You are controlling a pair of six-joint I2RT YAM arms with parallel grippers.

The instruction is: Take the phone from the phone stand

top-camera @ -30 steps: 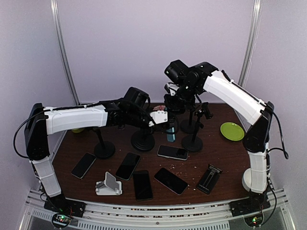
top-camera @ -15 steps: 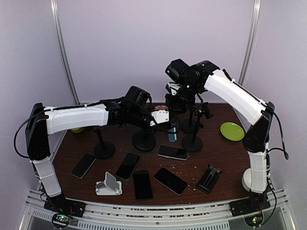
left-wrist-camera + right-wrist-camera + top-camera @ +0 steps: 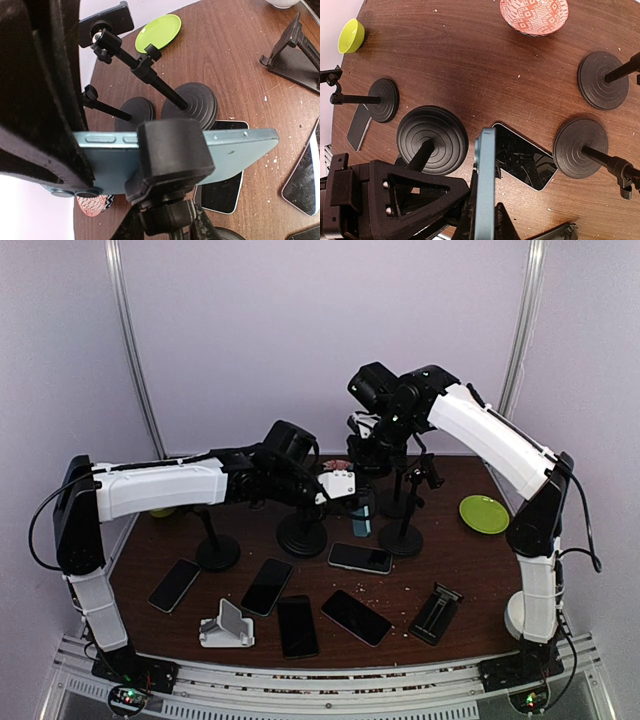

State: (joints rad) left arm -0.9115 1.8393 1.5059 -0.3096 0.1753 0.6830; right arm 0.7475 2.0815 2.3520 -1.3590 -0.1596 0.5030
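Observation:
A light-blue phone stands edge-on in the black clamp of a phone stand with a round base. My right gripper comes down from above and is shut on the phone's upper end. In the right wrist view the phone sits between its fingers, gripper. My left gripper is shut on the stand's neck just below the clamp, as the left wrist view shows, gripper. There the phone is still inside the clamp.
Three more black pole stands stand around. Several phones lie flat, one right under the held phone. A white stand, a black folding stand, a green plate and a patterned bowl are also there.
Both grippers, the clamp and the phone have shifted slightly to the right. The grips are unchanged.

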